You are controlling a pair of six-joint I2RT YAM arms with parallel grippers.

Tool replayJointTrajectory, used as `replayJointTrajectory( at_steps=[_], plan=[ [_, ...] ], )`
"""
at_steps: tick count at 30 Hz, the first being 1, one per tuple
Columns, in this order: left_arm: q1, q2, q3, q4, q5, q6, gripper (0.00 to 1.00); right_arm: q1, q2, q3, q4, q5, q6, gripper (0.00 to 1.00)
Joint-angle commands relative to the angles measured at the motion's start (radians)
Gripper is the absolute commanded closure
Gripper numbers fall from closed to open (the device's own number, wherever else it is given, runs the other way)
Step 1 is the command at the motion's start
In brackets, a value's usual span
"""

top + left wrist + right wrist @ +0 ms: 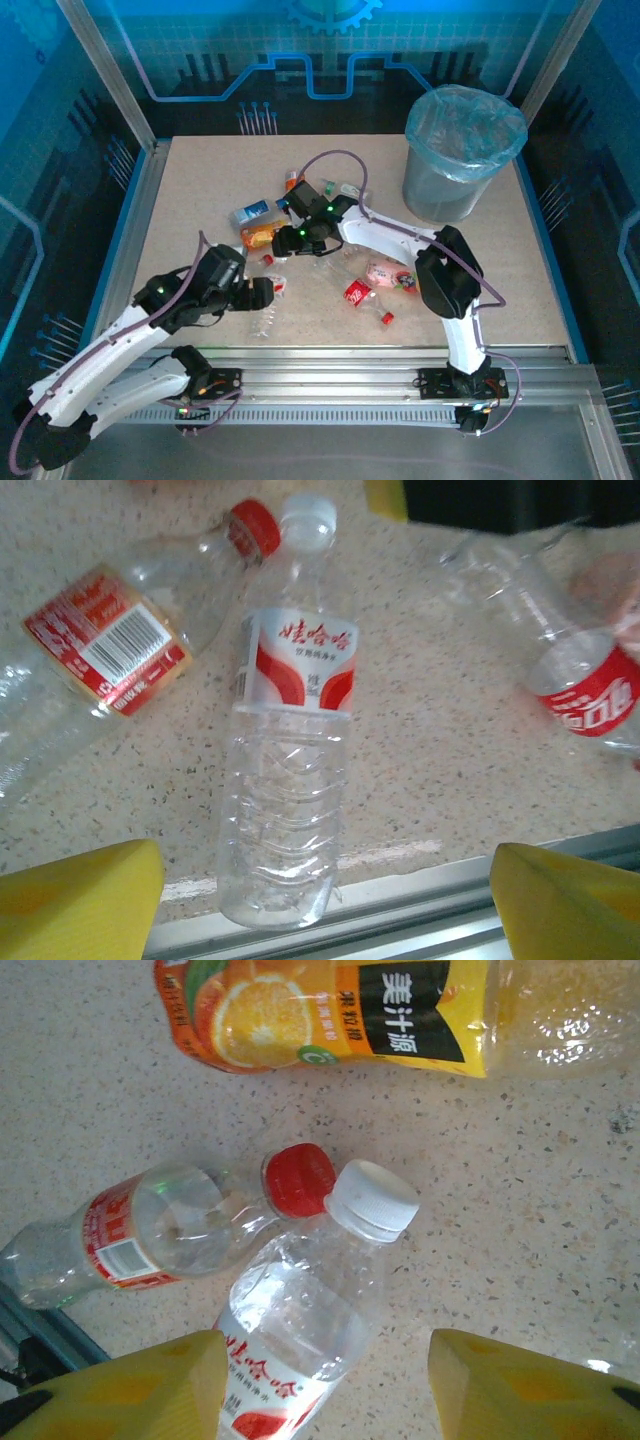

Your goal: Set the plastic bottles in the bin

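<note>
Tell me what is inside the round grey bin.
The round grey bin shows a translucent light-blue bag liner inside, nothing else discernible. Its bottom is hidden by the bag.

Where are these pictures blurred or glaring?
Top external: blue light tints the walls, the table is evenly lit. Left wrist: the white-capped bottle is sharp, the bottle at the right edge blurred. Right wrist: yellow fingers soft, glare on the orange juice bottle.

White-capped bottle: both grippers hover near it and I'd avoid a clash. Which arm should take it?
Probably left: the white-capped bottle lies centred under the left gripper, whose jaws stand open. Under the right gripper it sits off-centre, crowded by the red-capped bottle.
</note>
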Motion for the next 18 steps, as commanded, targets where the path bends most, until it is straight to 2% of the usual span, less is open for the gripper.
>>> replayJointTrajectory(
  at_steps=[1, 7, 18],
  plan=[
    [0.006, -0.012, -0.065, 0.111, 0.014, -0.074, 0.14, -0.007, 0.046, 0.007, 0.032, -0.015, 0.037, 0.44],
    [0.012, -0.011, -0.136, 0.187, -0.005, -0.085, 0.14, -0.023, 0.097, 0.026, 0.066, -0.041, 0.077, 0.43],
    [0.047, -0.009, -0.143, 0.173, -0.007, -0.044, 0.14, -0.03, 0.173, 0.062, 0.085, -0.091, 0.111, 0.44]
  ],
)
